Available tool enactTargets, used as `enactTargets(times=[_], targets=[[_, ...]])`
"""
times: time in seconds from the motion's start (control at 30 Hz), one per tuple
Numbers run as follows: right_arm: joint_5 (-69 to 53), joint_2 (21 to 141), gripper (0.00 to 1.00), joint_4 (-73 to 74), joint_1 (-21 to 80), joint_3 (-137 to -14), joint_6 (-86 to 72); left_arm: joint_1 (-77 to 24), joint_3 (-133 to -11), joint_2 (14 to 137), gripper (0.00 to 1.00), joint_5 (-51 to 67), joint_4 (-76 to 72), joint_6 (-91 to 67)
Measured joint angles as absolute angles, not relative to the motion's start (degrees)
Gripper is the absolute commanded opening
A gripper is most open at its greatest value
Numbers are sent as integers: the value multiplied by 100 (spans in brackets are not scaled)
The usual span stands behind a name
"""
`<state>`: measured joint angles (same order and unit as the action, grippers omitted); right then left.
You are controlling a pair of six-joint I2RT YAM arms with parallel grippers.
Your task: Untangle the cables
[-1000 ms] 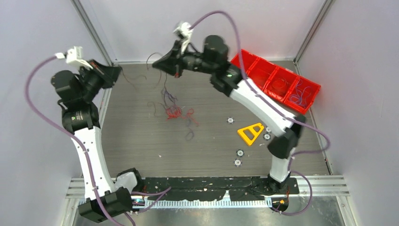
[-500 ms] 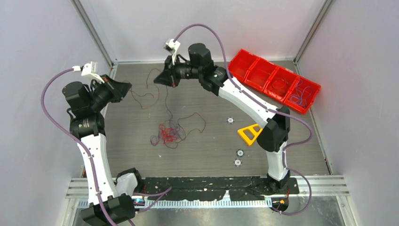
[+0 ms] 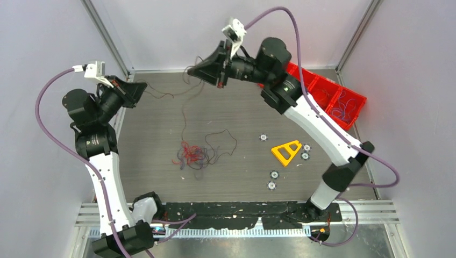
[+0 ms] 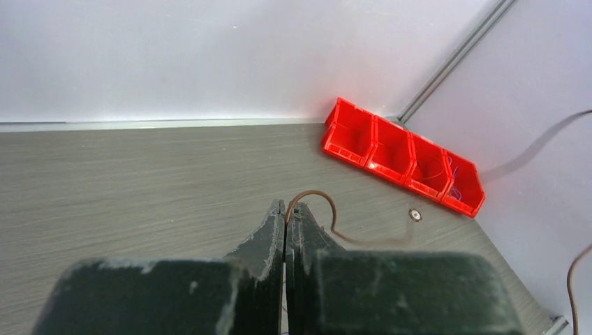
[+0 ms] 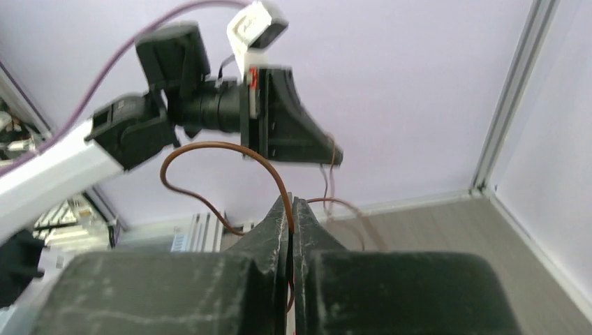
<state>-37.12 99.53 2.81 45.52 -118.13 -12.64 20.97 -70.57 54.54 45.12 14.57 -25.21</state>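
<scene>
A small clump of thin red, blue and purple cables (image 3: 192, 155) lies on the grey table, left of the middle. A dark brown cable (image 3: 166, 95) hangs stretched between my two grippers, and one strand drops from it to the clump. My left gripper (image 3: 144, 85) is raised at the far left and is shut on the brown cable's end (image 4: 312, 196). My right gripper (image 3: 189, 70) is raised at the far middle and is shut on the same brown cable (image 5: 209, 148), which loops out above its jaws.
A red bin (image 3: 317, 97) with several compartments stands at the far right; some hold coiled wires. A yellow triangular part (image 3: 286, 151) and several small round silver pieces (image 3: 273, 174) lie right of the middle. Walls close in the far and side edges.
My right gripper has swung up and to the right. My left gripper moved slightly. The brown cable is now pulled tighter between them, and the clump has stayed put.
</scene>
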Motion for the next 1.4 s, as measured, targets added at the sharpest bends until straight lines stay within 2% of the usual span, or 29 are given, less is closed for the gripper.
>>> enactTargets(times=[0.13, 0.37, 0.63, 0.8, 1.07, 1.13, 1.33, 1.4], targets=[[-3822, 9454, 5, 187, 4493, -10565, -1240, 1955, -6818, 5485, 0, 4659, 1424, -2303], [-3754, 10366, 5, 790, 4434, -10372, -1157, 1435, -6392, 5487, 0, 4971, 1994, -1706], [-4108, 10141, 22, 1234, 4359, -10414, -764, -158, -6737, 5684, 0, 5157, 2305, -1321], [-4512, 9588, 23, 1227, 4327, -9810, -760, -373, -6753, 5977, 0, 5234, 2265, -1450], [-4641, 9070, 33, 1177, 4300, -9159, -792, -454, -6753, 6241, 0, 5356, 1859, -2005], [-4574, 9076, 39, 1175, 4300, -9159, -790, -530, -6744, 6246, 0, 5422, 1627, -2263], [-4362, 9172, 69, 1229, 4261, -9179, -663, -600, -6606, 6250, 0, 5502, 985, -2961], [-4296, 9190, 70, 1264, 4230, -9166, -591, -598, -6576, 6252, 0, 5511, 919, -3079]])
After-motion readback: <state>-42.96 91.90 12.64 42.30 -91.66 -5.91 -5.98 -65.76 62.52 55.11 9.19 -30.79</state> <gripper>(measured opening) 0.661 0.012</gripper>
